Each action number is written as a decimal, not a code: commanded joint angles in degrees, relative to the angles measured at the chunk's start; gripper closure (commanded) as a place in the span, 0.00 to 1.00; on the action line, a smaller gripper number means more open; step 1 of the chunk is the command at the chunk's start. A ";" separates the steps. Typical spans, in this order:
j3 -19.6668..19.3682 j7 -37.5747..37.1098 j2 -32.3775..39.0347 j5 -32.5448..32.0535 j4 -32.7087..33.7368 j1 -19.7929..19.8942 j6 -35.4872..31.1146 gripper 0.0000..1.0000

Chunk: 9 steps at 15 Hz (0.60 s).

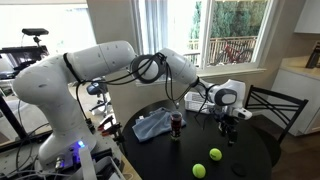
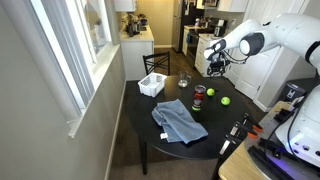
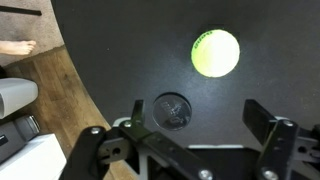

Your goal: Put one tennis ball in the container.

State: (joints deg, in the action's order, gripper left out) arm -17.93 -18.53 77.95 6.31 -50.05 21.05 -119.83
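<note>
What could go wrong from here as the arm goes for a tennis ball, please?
In the wrist view the open gripper hangs over a dark round coaster, not the tennis ball; descending straight could hit it. A nudged ball may roll off the table.

Yellow-green tennis ball (image 3: 216, 53) on table (image 3: 120, 60), white lattice container (image 2: 148, 91) apart

This is a home, a dining corner beside a kitchen: a round black table (image 1: 160, 155) with a dark dining chair (image 1: 275, 105) stands by tall windows (image 1: 235, 30) that look onto a deck railing (image 1: 232, 50) and trees. In an exterior view a white kitchen counter (image 2: 135, 45) with small appliances lies beyond the table, and the wrist view shows wood plank flooring (image 3: 60, 100)
</note>
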 commanded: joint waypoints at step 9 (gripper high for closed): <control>1.69 0.88 -1.72 1.77 -7.01 -0.51 -20.29 0.00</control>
State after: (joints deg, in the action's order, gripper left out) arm -17.40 -18.53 78.14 6.85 -50.65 21.05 -130.86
